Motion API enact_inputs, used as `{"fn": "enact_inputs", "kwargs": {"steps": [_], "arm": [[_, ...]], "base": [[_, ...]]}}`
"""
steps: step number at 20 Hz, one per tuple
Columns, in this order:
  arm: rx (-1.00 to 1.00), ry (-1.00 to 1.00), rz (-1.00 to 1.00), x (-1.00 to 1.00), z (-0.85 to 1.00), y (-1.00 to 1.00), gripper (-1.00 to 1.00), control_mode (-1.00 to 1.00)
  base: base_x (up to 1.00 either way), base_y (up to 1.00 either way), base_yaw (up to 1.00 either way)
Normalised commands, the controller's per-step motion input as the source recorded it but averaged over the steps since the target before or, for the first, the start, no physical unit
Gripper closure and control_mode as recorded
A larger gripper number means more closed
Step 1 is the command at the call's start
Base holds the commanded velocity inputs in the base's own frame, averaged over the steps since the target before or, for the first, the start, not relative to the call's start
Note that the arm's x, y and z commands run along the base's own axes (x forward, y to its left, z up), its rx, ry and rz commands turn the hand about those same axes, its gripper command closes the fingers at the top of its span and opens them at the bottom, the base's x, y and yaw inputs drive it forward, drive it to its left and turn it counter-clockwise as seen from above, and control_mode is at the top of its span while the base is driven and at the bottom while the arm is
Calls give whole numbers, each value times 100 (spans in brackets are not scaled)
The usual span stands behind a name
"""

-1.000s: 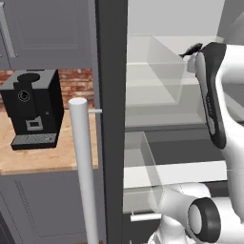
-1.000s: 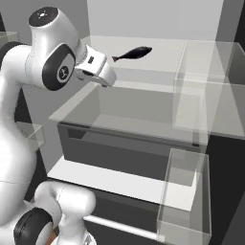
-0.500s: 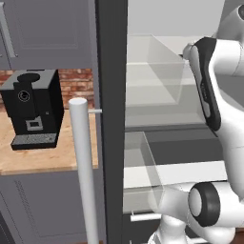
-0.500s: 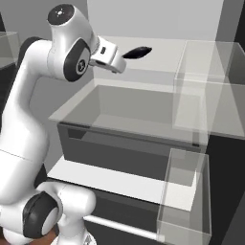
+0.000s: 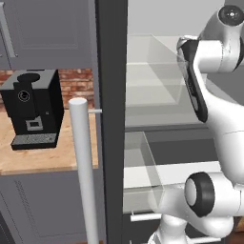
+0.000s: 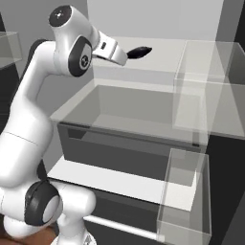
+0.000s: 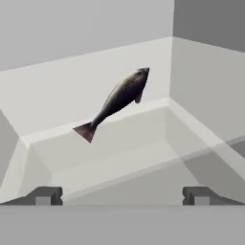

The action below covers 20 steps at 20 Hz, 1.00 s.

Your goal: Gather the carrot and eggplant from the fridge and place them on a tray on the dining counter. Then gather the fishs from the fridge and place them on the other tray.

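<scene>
One of the fishs, dark silvery-grey with a reddish tail, lies on the pale upper shelf of the open fridge, close to the back wall. From the right base view the fish sits just beyond my hand. My gripper is open and holds nothing, a short way in front of the fish and level with the shelf's front edge. My gripper points into the fridge. The carrot, eggplant, trays and dining counter are out of view.
The fridge door's dark edge and pale bar handle stand at my left. Below the shelf is a clear drawer. Clear door bins hang at the right. A black coffee machine sits on a wooden counter.
My arm has risen and reached further into the fridge, bringing the open hand closer to the fish. The fish has not moved.
</scene>
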Motion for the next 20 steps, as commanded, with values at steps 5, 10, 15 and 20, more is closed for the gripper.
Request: {"fn": "enact_inputs", "kwargs": {"steps": [5, 10, 15, 20], "arm": [[-1, 4, -12, 49, 0, -5, -100, -100], [0, 9, -6, 56, 0, -11, -100, -100], [0, 7, -4, 53, 0, -13, -100, -100], [0, 4, -3, 43, -4, -12, -100, -100]], "base": [[0, 0, 0], [0, 0, 0], [0, 0, 0], [0, 0, 0]]}}
